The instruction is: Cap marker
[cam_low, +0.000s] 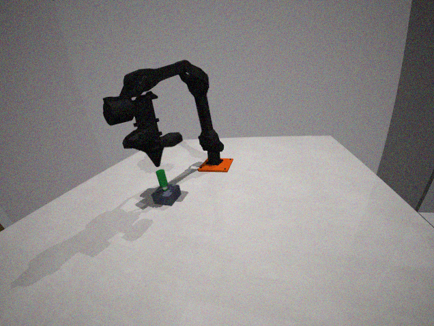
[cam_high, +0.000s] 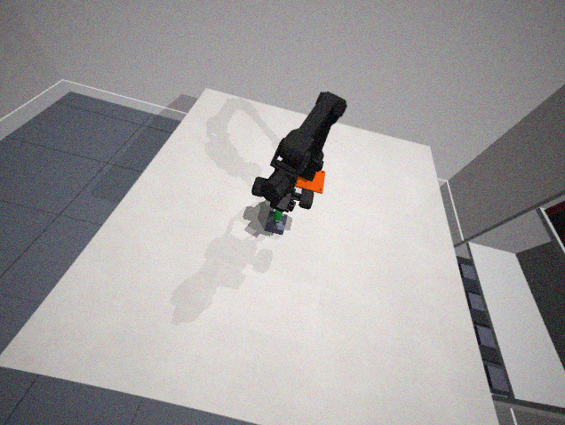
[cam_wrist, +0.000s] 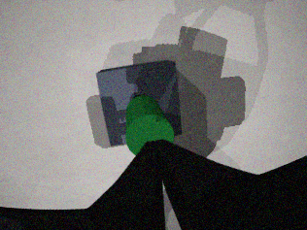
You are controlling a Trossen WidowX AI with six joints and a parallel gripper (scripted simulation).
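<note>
The green cap [cam_high: 277, 215] [cam_low: 162, 178] [cam_wrist: 150, 130] sits on top of the marker, which stands in the dark holder block [cam_high: 274, 229] [cam_low: 167, 196] [cam_wrist: 113, 117]. In the exterior view a small pale part of the marker [cam_low: 165, 188] shows between the cap's lower end and the block. Whether the cap is fully clicked on cannot be told. My gripper [cam_low: 157, 166] [cam_wrist: 154, 149] is shut with nothing between its fingertips. The tips are just above the cap, with a small gap in the exterior view. In the wrist view the tips overlap the cap's near edge.
The arm's orange base plate [cam_high: 318, 182] [cam_low: 224, 165] lies on the white table [cam_high: 365, 274] [cam_low: 263, 245] behind the holder block. The arm arches from it over to the block. Shadows of the arm fall across the table around the block.
</note>
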